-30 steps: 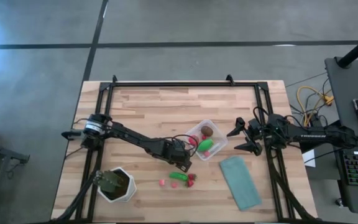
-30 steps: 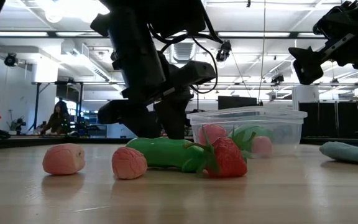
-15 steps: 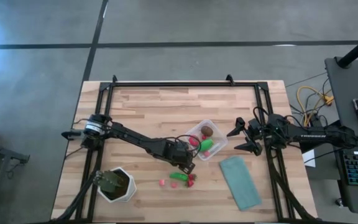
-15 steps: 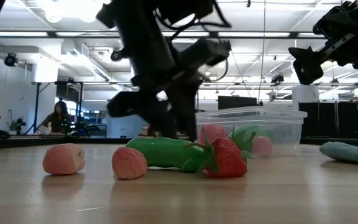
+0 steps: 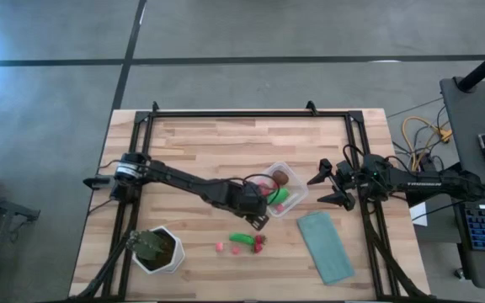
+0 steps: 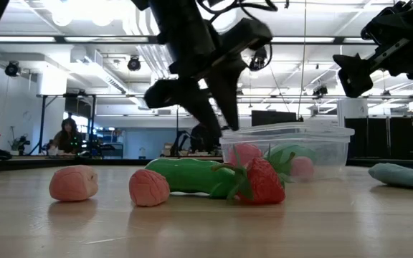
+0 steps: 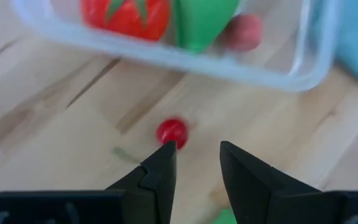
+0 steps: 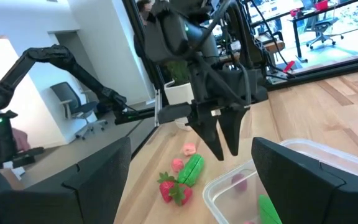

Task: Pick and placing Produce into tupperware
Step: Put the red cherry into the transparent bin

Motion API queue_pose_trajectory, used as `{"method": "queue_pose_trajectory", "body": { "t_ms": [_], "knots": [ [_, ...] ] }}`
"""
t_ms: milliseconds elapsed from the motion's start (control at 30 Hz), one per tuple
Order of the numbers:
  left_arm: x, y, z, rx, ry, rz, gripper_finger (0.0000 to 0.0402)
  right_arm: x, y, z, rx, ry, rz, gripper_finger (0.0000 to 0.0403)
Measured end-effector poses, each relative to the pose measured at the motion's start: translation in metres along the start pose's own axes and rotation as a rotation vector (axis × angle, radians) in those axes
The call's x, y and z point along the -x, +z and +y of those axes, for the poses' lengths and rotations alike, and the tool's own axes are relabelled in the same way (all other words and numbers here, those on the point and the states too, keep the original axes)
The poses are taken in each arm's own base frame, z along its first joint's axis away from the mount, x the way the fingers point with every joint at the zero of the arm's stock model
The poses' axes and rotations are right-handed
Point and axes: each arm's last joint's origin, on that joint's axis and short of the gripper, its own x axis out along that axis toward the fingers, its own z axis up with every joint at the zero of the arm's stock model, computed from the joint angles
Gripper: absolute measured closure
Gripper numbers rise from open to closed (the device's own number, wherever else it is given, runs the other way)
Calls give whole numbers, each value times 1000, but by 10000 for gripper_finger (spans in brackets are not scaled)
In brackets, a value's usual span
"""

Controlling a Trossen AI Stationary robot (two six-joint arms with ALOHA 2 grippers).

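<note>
The clear tupperware point(image 5: 280, 187) stands right of the table's middle with a brown oval, a red tomato, a green piece and a pink piece inside. My left gripper point(image 5: 257, 220) hovers open just near of it, raised off the wood in the low view point(image 6: 217, 118). A tiny red berry point(image 7: 171, 132) lies on the table just beyond its fingertips. Nearer the near edge lie a green elongated piece point(image 6: 188, 175), two strawberries point(image 6: 262, 183) and two pink lumps point(image 6: 74, 183), point(image 6: 149, 188). My right gripper point(image 5: 331, 187) waits open, right of the tupperware.
A teal cloth point(image 5: 325, 246) lies flat near the table's right near corner. A white hexagonal pot with a green plant point(image 5: 158, 250) stands at the left near corner. Black frame rails run along the table's left, right and far sides.
My left gripper has risen off the table and moved a little toward the tupperware, away from the green piece and strawberries. The produce on the table has stayed where it was.
</note>
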Motion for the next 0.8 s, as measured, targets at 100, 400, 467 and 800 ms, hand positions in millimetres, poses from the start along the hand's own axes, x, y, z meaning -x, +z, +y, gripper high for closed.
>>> {"method": "queue_pose_trajectory", "body": {
  "t_ms": [100, 400, 467, 800],
  "knots": [
    [-3, -3, 4, -8, 24, 17, 293, 0, 0, 0, 0, 0, 0, 77],
    [-2, 2, -9, -380, -75, -83, 233, 0, 0, 0, 0, 0, 0, 77],
    [-2, -1, -10, -535, -69, -80, 214, 0, 0, 0, 0, 1, 0, 77],
    [-11, -8, 4, -814, 8, -26, 185, 0, 0, 0, 0, 0, 0, 77]
  ]
}}
